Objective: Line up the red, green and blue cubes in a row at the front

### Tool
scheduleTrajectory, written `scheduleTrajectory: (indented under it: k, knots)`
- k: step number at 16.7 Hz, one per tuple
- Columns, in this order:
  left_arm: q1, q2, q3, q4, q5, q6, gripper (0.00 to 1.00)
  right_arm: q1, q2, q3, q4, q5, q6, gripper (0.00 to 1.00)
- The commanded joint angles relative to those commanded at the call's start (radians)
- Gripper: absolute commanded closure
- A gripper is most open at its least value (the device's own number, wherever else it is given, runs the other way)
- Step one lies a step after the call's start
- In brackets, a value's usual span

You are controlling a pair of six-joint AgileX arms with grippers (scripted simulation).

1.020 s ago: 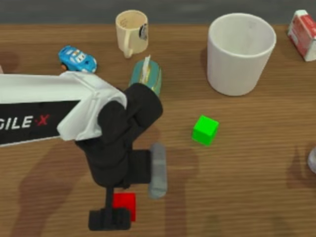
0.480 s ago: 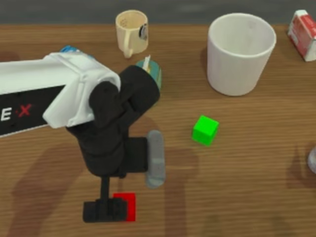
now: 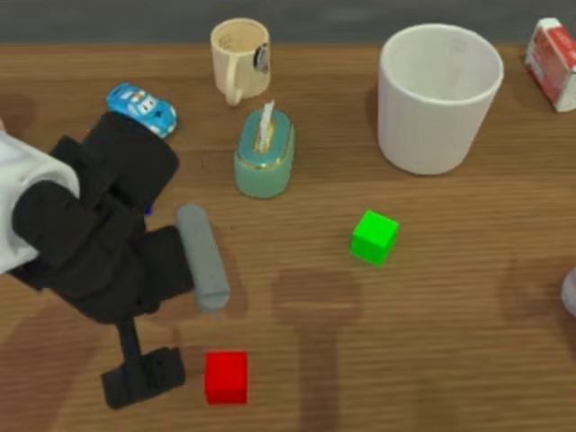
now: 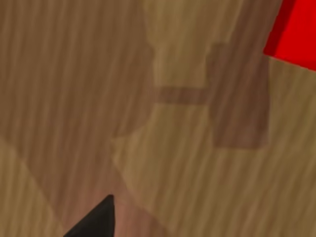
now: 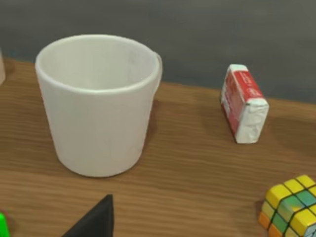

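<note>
Left claw (image 3: 144,378): low over the worktop (image 3: 432,360), empty; whether its fingers are apart or together cannot be told. Red cube (image 3: 225,376): on the worktop just beside the claw, not touching. Green cube (image 3: 374,237): well apart from it.

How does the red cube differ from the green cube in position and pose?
The glossy red cube lies near the table's front edge, squared to it; the glossy green cube lies farther back and right, turned at an angle. The left gripper is beside the red cube only. Both look equal in size.
</note>
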Motion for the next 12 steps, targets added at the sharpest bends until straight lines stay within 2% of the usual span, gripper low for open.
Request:
scheduleTrajectory:
  k: [12]
  knots:
    - [0.431,-0.998,-0.684,0.533,-0.007,-0.466,0.00,0.285,1.359,1.084,-0.698,0.005,-0.272,0.00]
